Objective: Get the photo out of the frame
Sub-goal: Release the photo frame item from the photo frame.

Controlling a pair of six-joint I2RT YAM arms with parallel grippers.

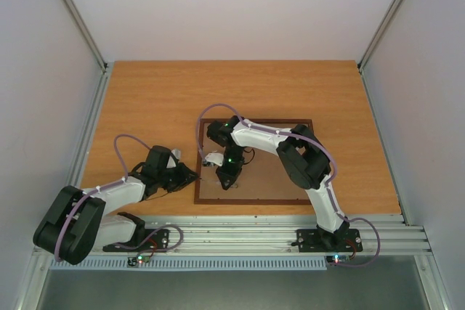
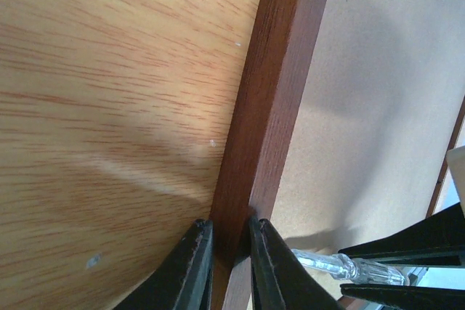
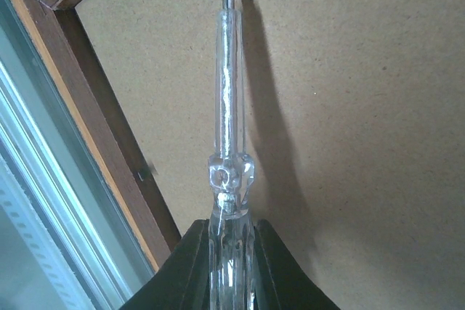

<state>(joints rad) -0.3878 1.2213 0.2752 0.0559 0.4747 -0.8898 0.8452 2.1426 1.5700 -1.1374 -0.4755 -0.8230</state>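
Pinching the left side rail of the frame (image 2: 272, 92) between its two dark fingertips, the left gripper (image 2: 229, 231) stood nearly closed, one finger on the outer side of the rail against the table (image 2: 109, 107) and the other on the inner side, above the brown hardboard back (image 2: 363, 107). The rail ran away from the fingers, straight and flat on the wood surface. The right gripper (image 3: 231, 231) was narrow too, and it held the clear plastic handle of a screwdriver (image 3: 229, 128); the handle stood out in front of the fingers and its metal shaft left the right wrist picture at the top, so the tip could not be seen there. This tool hung over the hardboard back, with its shadow on the board just beside it, and the near rail and one corner of the frame lay to its left. Seen from above, the frame lay flat, back side up, in the middle near part of the table, close to the near edge, the left gripper at its left rail and the right arm bent over its inside. The photo could not be seen in any view.
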